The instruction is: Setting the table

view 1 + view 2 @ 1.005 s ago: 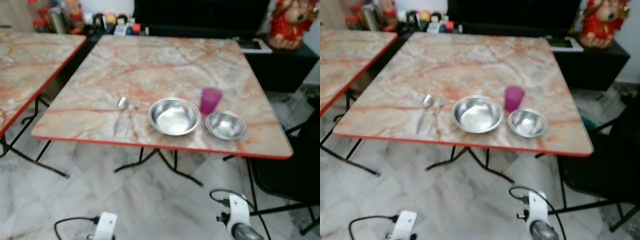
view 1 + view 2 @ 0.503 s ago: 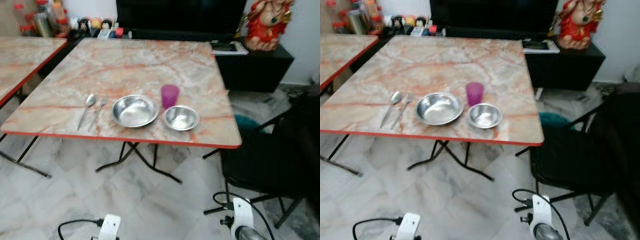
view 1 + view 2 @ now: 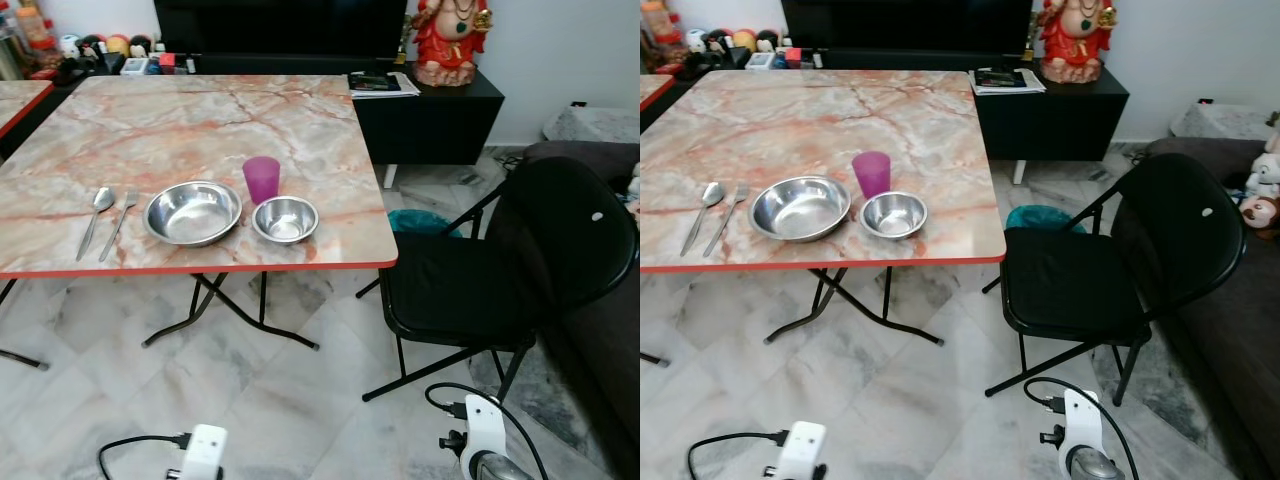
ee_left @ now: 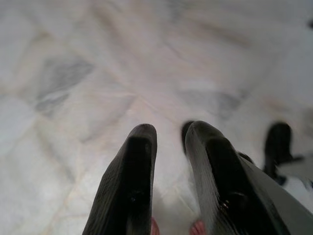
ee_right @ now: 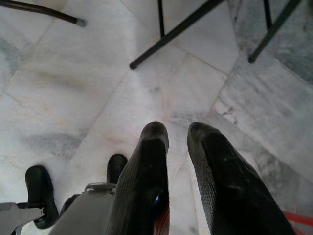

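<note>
Standing back from the marble table (image 3: 200,110), the robot seems to be at the end of the setting step, or between two steps: one place is laid near the front edge, and both arms hang down over the pale tiled floor (image 5: 73,88). The left gripper (image 4: 168,142) and the right gripper (image 5: 178,142) each hold nothing, and their black fingers stand a little apart with only floor between them. On the table, from the robot's left, lie a spoon (image 3: 95,208) and a fork (image 3: 120,210) side by side, then a large steel bowl (image 3: 192,212), then a small steel bowl (image 3: 285,219) just beside it, and a purple cup (image 3: 262,179) behind the gap between the two bowls. Both bowls look empty; I cannot see inside the cup from this angle. A black folding chair (image 3: 1110,270) stands at the right side of the table. If another item is needed, I judge the next move calls for walking to fetch it, since no other tableware is near the grippers.
</note>
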Motion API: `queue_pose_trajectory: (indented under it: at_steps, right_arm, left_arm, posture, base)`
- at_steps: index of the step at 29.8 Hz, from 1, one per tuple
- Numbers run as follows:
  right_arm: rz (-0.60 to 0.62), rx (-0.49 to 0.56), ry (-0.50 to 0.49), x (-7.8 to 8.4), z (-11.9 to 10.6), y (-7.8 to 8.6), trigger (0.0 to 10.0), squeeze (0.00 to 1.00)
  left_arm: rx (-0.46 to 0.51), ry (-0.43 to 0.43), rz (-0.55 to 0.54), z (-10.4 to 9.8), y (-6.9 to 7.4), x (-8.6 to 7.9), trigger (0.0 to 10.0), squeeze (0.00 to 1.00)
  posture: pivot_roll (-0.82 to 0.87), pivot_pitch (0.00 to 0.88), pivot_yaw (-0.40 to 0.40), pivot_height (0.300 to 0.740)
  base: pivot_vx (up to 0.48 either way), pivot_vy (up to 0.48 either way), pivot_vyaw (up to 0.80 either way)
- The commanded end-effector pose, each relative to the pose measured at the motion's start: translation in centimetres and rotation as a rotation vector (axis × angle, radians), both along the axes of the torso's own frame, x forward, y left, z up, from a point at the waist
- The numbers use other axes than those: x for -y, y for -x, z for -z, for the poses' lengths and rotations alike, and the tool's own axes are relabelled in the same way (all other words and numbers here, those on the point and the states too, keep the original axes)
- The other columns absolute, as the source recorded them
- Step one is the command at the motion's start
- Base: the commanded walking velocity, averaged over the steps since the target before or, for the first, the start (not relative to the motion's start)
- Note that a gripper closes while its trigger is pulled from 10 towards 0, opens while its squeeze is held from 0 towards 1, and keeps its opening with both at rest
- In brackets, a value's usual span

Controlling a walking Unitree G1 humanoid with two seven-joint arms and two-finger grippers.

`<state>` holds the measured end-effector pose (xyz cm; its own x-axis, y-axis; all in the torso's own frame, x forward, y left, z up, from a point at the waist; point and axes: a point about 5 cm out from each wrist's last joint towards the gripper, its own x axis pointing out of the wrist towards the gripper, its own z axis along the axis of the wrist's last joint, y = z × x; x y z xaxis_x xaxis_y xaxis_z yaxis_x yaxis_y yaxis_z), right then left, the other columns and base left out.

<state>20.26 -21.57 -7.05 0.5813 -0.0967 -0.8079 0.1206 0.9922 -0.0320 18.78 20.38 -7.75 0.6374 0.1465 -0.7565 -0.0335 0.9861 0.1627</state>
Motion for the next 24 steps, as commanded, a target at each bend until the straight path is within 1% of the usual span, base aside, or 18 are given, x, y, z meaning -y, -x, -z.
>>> queue_pose_trajectory:
  at_steps: [1,2,3,4,5,6,7,8,9,10,13,14,15,17,18,22,23,24]
  right_arm:
    - [-0.004,0.002,-0.002,-0.1,-0.1,-0.2,10.0,0.00]
    - [-0.005,0.002,-0.001,-0.1,-0.1,-0.2,10.0,0.00]
    - [-0.008,0.001,-0.001,-0.2,-0.1,-0.2,10.0,0.00]
    - [-0.009,0.001,-0.001,-0.2,-0.1,-0.2,10.0,0.00]
    - [-0.009,0.001,-0.001,-0.2,-0.1,-0.2,10.0,0.00]
    - [-0.009,0.000,0.000,-0.2,-0.1,-0.2,10.0,0.00]
    - [-0.009,0.000,0.000,-0.2,-0.1,-0.2,10.0,0.00]
    - [-0.009,0.000,0.000,-0.2,-0.1,-0.2,10.0,0.00]
    - [-0.008,0.000,0.000,-0.2,0.0,-0.2,10.0,0.00]
    - [-0.008,0.000,0.001,-0.2,0.0,-0.2,10.0,0.00]
    - [-0.009,0.000,0.000,-0.2,0.0,-0.2,10.0,0.00]
    - [-0.010,-0.001,0.001,-0.1,-0.1,-0.2,10.0,0.00]
    - [-0.011,-0.001,0.001,-0.1,-0.1,-0.2,10.0,0.00]
    - [-0.011,-0.002,0.002,-0.1,-0.1,-0.1,10.0,0.00]
    - [-0.013,-0.003,0.004,0.0,-0.1,-0.1,10.0,0.00]
    - [-0.016,-0.004,0.005,0.0,-0.1,-0.1,10.0,0.00]
    - [-0.020,-0.005,0.005,0.0,-0.1,-0.1,10.0,0.00]
    - [-0.020,-0.005,0.005,0.0,-0.1,-0.1,10.0,0.00]
  left_arm:
    - [0.019,0.008,-0.064,-0.2,-0.2,-0.3,10.0,0.00]
    - [0.023,0.011,-0.087,-0.2,-0.3,-0.5,10.0,0.00]
    - [0.035,0.022,-0.136,-0.4,-0.5,-0.8,10.0,0.00]
    - [0.042,0.028,-0.158,-0.5,-0.6,-0.9,10.0,0.00]
    - [0.042,0.028,-0.158,-0.5,-0.6,-0.9,10.0,0.00]
    - [0.075,0.047,-0.217,-0.8,-1.1,-1.2,10.0,0.00]
    - [0.097,0.051,-0.240,-1.1,-1.4,-1.4,10.0,0.00]
    - [0.097,0.051,-0.240,-1.1,-1.4,-1.4,10.0,0.00]
    - [0.140,0.053,-0.264,-1.6,-2.1,-1.7,10.0,0.36]
    - [0.203,0.064,-0.296,-2.4,-3.1,-2.1,10.0,1.00]
    - [0.301,0.099,-0.365,-3.8,-4.5,-2.8,10.0,1.00]
    - [0.363,0.092,-0.384,-4.7,-5.3,-3.2,10.0,1.00]
    - [0.375,0.089,-0.386,-4.9,-5.5,-3.3,10.0,1.00]
    - [0.443,0.090,-0.402,-6.0,-6.2,-3.9,10.0,1.00]
    - [0.523,0.099,-0.416,-7.4,-7.1,-4.4,10.0,1.00]
    - [0.598,0.099,-0.406,-8.9,-7.9,-4.6,10.0,1.00]
    - [0.635,0.094,-0.399,-9.6,-8.2,-4.6,10.0,1.00]
    - [0.635,0.094,-0.399,-9.6,-8.2,-4.6,10.0,1.00]
  posture:
    - [0.01,0.072,-0.064,0.736]
    - [0.01,0.072,-0.064,0.736]
    - [0.01,0.072,-0.063,0.736]
    - [0.01,0.072,-0.063,0.736]
    - [0.01,0.072,-0.063,0.736]
    - [0.01,0.073,-0.063,0.736]
    - [0.01,0.072,-0.061,0.736]
    - [0.01,0.072,-0.061,0.736]
    - [0.01,0.072,-0.061,0.736]
    - [0.01,0.072,-0.061,0.736]
    - [0.01,0.076,-0.061,0.736]
    - [0.01,0.077,-0.061,0.736]
    - [0.01,0.077,-0.061,0.736]
    - [0.01,0.079,-0.063,0.736]
    - [0.02,0.081,-0.064,0.736]
    - [0.02,0.083,-0.065,0.736]
    - [0.02,0.082,-0.065,0.736]
    - [0.02,0.082,-0.065,0.736]
  base:
    - [0.000,0.000,0.00]
    - [0.000,0.000,0.00]
    - [0.000,0.000,0.00]
    - [0.000,0.000,0.00]
    - [0.000,0.000,0.00]
    - [0.000,0.000,0.00]
    - [0.000,0.000,0.00]
    - [0.000,0.000,0.00]
    - [0.000,0.000,0.00]
    - [0.000,0.000,0.00]
    - [0.000,0.000,0.00]
    - [0.000,0.000,0.00]
    - [0.000,0.000,0.00]
    - [0.000,0.000,0.00]
    - [0.000,0.000,0.00]
    - [0.000,0.000,0.00]
    - [0.000,0.000,0.00]
    - [0.000,0.000,0.00]
